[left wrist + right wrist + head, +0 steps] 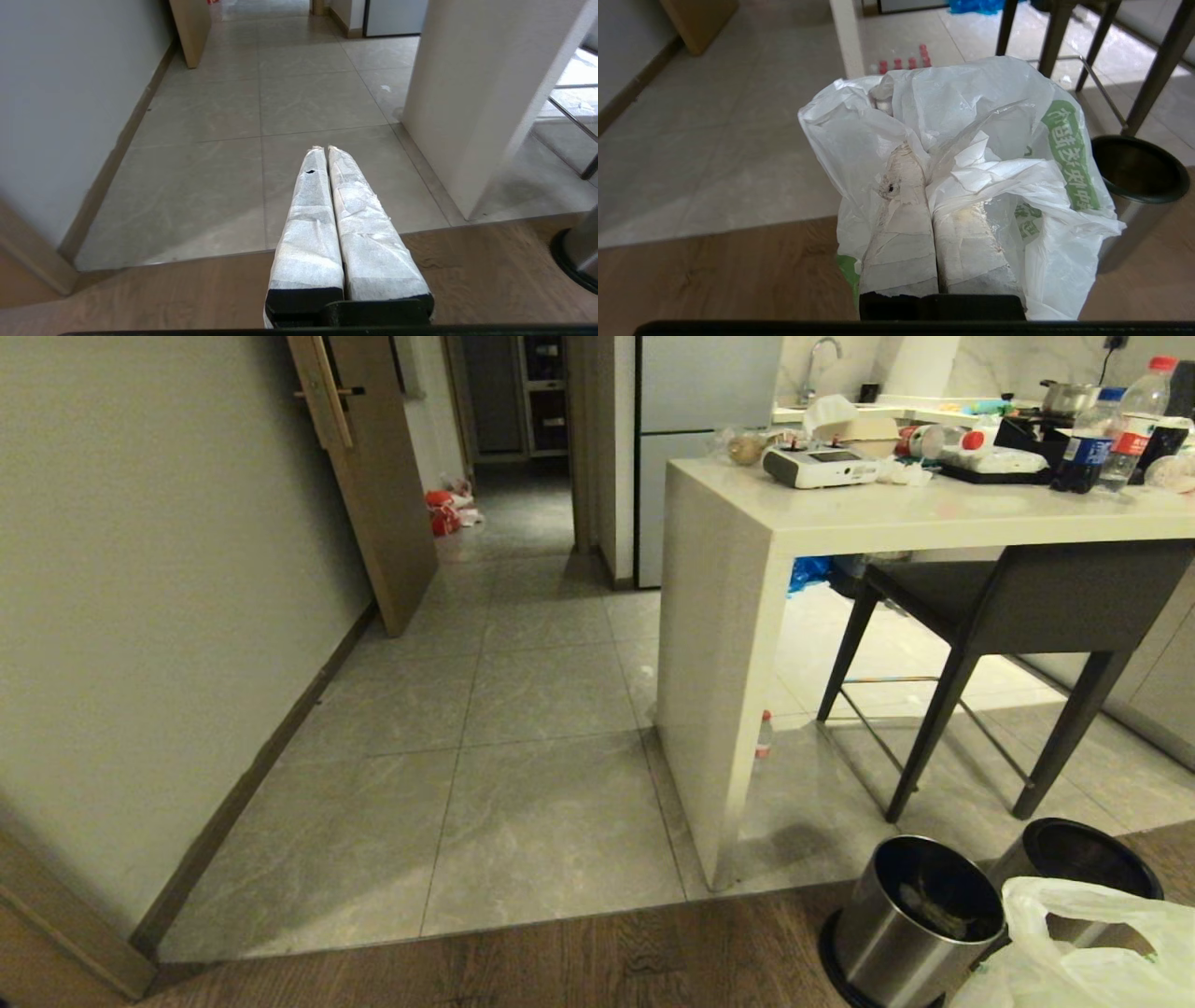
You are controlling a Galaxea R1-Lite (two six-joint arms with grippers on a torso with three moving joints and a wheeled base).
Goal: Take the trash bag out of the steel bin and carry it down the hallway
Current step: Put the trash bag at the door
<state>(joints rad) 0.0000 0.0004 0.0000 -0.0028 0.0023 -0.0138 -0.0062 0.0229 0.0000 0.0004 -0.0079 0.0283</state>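
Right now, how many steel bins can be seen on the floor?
2. One steel bin stands on the wood floor near the counter's corner; the second bin stands right of it, behind the trash bag. Others may be hidden.

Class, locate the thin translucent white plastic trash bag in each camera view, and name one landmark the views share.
Head view: trash bag, bottom right corner, beside two steel bins.
Left wrist view: not in it.
Right wrist view: centre, draped over the right gripper.
Shared landmark: white counter's end panel.
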